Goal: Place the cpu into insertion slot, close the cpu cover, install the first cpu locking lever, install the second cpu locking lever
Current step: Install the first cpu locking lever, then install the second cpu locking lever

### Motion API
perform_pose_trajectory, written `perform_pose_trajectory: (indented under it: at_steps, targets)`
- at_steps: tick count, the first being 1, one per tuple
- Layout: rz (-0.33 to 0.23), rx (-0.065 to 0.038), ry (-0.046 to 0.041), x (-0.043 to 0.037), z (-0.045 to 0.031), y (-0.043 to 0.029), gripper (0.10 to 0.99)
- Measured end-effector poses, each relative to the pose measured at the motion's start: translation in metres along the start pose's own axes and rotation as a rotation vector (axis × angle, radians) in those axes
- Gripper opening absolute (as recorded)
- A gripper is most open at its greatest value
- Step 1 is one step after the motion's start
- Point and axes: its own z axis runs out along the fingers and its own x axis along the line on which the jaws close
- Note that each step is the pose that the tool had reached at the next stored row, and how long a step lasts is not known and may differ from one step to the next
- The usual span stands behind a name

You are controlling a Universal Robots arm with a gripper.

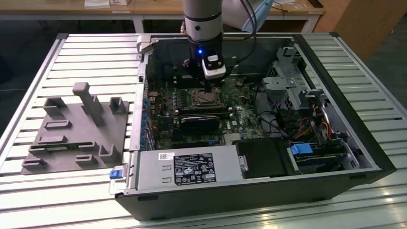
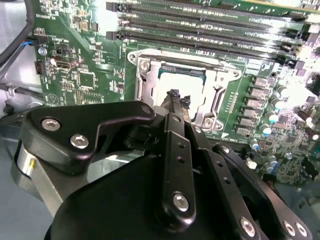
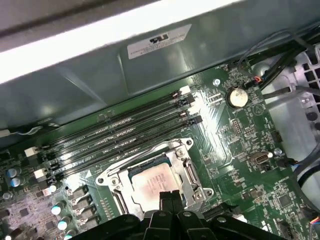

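Directly under my gripper (image 3: pixel 169 196), the cpu (image 3: pixel 152 178) lies flat in the insertion slot (image 3: pixel 186 146), silver top showing through the window of the cpu cover (image 3: pixel 192 176), which appears lowered around it. My jaws are pressed narrow, tips together, holding nothing, poised at the socket's near edge beside the chip. Long black memory slots (image 3: pixel 120 131) run parallel along the socket's far side. In the exterior view my arm stands upright inside the open computer case (image 1: pixel 356 138), a black cable looping beside it.
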Motion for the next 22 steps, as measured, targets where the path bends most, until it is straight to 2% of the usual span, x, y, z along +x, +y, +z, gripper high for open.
perform_pose_trajectory:
  at_steps: [4,7,8,12,22]
  targets:
    - [0.000,0.000,0.0010,0.0000,-0.0001,-0.0001,0.102]
    - [0.001,0.006,0.0233,-0.0003,0.0000,-0.0002,0.102]
    - [0.001,0.008,0.0277,-0.0004,0.0000,-0.0003,0.102]
    - [0.001,0.009,0.0316,-0.0004,0.0000,-0.0003,0.102]
    - [0.001,0.010,0.0330,-0.0007,0.0002,-0.0008,0.102]
